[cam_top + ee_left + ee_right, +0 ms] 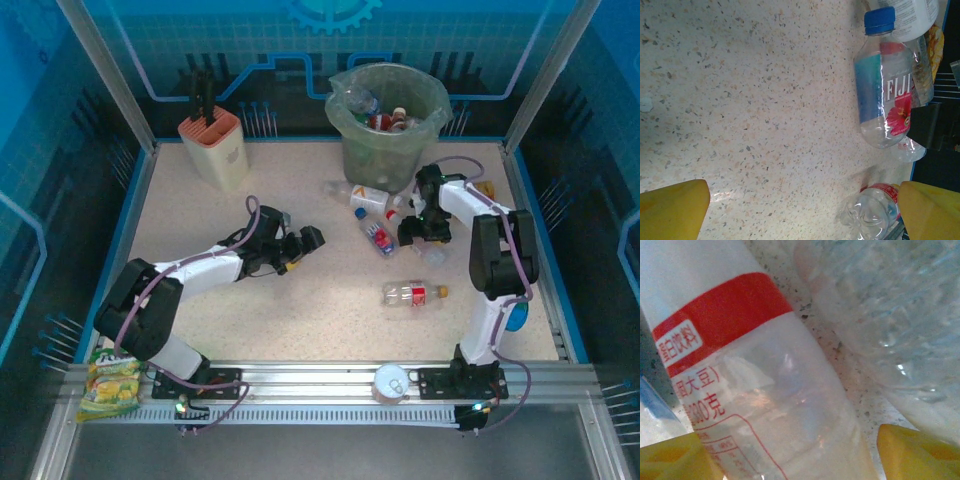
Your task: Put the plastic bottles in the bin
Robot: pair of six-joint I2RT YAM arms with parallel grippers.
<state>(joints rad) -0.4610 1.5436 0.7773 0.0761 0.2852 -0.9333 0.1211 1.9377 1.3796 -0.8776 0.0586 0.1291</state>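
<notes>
Several bottles (412, 293) lie loose — right gripper (797, 457) straddles the red-banded bottle (755, 365) to lift it, clamped or not I cannot tell — left gripper (802, 210) gapes, empty

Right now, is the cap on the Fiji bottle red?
No, the Fiji bottle has a blue cap in the left wrist view.

This is a robot test cell in a lab. Aluminium rails (320, 378) frame a speckled table (300, 320); blue panels (250, 40) carry gear-and-circuit graphics.
</notes>
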